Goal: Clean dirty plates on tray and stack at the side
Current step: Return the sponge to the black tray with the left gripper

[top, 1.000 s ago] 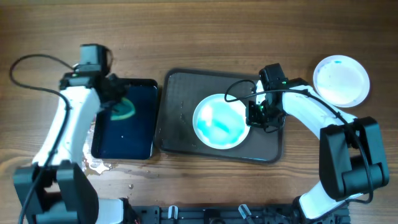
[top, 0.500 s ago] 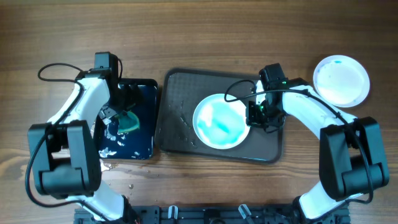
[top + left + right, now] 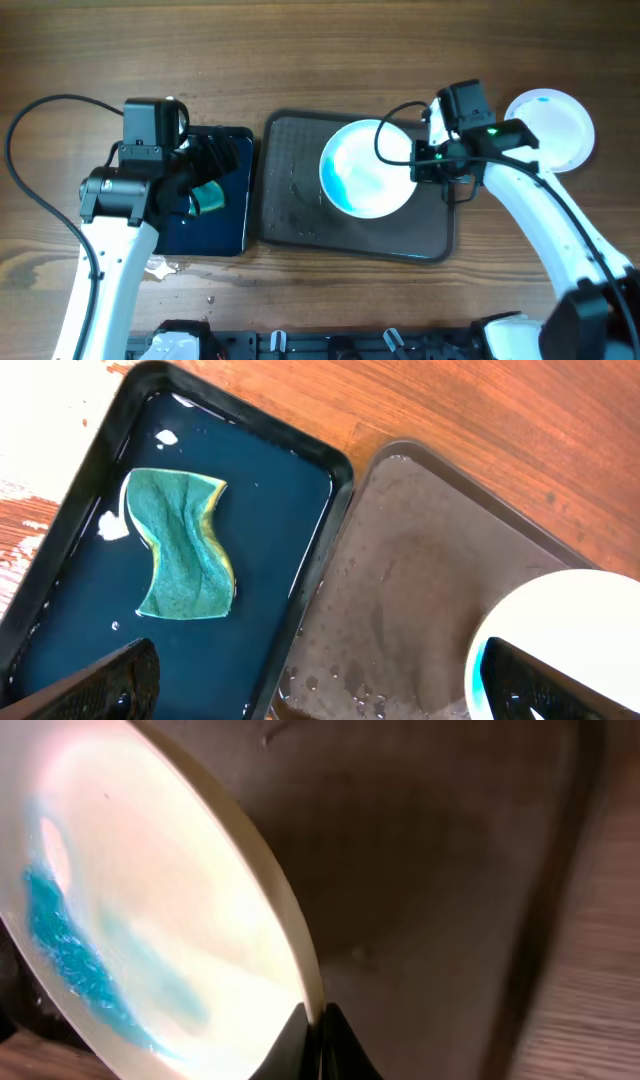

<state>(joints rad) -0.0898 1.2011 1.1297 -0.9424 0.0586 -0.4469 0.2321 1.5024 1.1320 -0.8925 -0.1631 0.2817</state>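
Right wrist view puts the right gripper [image 3: 315, 1042] closest to you: its two fingertips are pressed together on the rim of a white plate [image 3: 150, 900], so it grips this plate. The plate is tilted, and a blue smear [image 3: 75, 955] lies on its inner face. Behind the plate you see the wet floor of the grey-brown tray [image 3: 450, 850].

From the left wrist, the left gripper [image 3: 330, 685] has its fingers spread wide with nothing between them. Below it the green sponge [image 3: 185, 545] lies in water in the black tray [image 3: 335, 500], which stands just beside the grey-brown tray.

From overhead, the gripped plate is over the right half of the grey-brown tray. A second plate [image 3: 555, 125] rests on the wooden table [image 3: 320, 40] past the tray's right end, its left edge covered by the right arm [image 3: 530, 195].
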